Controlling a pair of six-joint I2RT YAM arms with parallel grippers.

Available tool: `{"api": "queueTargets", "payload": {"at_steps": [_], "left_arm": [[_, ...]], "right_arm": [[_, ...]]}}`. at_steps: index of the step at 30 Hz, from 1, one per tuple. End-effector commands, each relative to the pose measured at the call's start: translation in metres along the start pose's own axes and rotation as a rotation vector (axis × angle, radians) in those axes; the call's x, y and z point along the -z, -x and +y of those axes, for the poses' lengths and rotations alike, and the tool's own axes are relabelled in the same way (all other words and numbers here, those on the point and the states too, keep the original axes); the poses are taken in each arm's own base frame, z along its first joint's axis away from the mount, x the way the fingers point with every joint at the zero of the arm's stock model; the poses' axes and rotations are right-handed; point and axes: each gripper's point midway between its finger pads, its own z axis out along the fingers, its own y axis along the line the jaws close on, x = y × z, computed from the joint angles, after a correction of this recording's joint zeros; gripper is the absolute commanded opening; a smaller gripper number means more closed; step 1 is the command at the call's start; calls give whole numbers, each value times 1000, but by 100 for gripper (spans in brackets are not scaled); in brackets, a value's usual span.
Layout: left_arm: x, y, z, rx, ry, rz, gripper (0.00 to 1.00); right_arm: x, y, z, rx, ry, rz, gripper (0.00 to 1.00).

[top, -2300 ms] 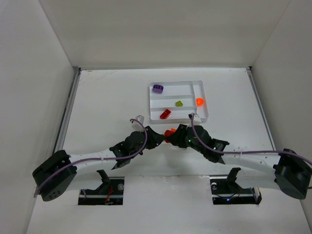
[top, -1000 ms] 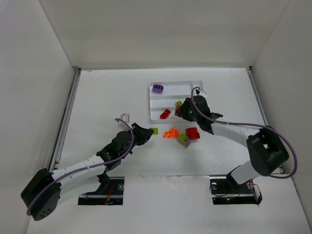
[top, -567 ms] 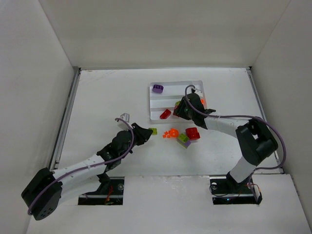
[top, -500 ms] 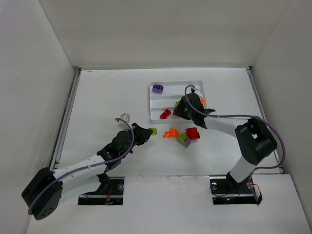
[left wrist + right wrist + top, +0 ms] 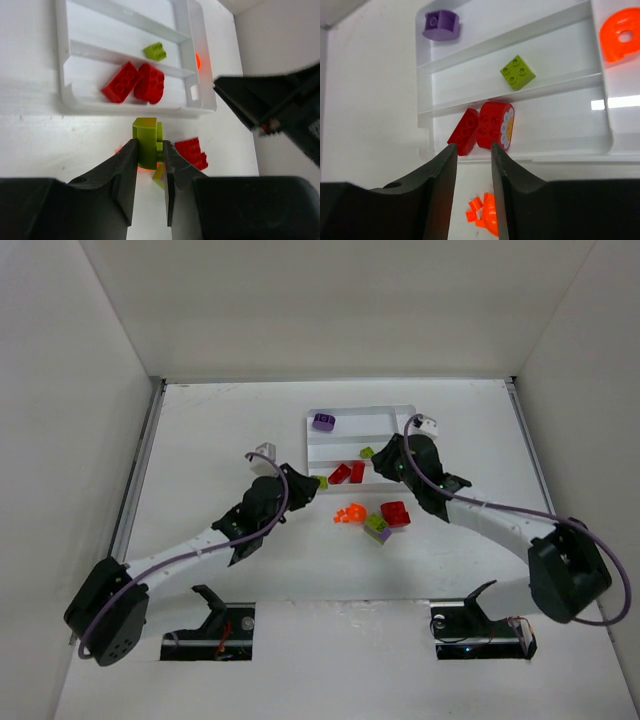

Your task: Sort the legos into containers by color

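Hovering beside tray (image 5: 61, 60), left jaws pinch lime brick (image 5: 146, 145).

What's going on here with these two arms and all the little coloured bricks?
Two robot arms are sorting toy bricks by colour into a white tray. The left hand grips a lime green brick close to the tray. The right hand hovers open and empty by the near slot, where two red pieces lie. A red brick and a few others lie loose on the table.

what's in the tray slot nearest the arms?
A red rectangular plastic brick touching a red rounded brick. Rest of that white tray slot is bare; nothing there is covered.
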Motion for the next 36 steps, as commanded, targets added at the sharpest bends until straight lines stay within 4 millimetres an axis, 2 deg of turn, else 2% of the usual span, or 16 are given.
{"api": "queueTargets", "payload": {"at_steps": [1,3,5,7,12,16,21,26,31,36], "left_arm": [[-23,35,-27,-36,-11,-63,11],[-44,43,-30,-64,18,-61,11],[-65,53,-27,-96,60,-65,11],[-86,60,-23,-119,102,-65,11],[-133,61,-7,-159,186,-22,11],[-157,60,3,-153,212,-8,11],[-175,56,5,-154,223,-2,12],[-185,56,6,-157,240,6,15],[-182,53,16,-178,268,14,33],[-170,52,25,-190,284,22,48]], "right_arm": [[21,29,-3,25,36,-162,29],[23,25,-15,24,32,-187,22],[22,19,-26,2,31,-192,19],[21,16,-24,-23,49,-191,20],[21,18,-19,-23,65,-213,24],[29,22,-19,-17,79,-233,28],[32,23,-19,-22,89,-234,33],[25,19,-19,-5,76,-220,37],[24,18,-21,13,64,-215,46],[23,17,-17,32,66,-214,47]]}}
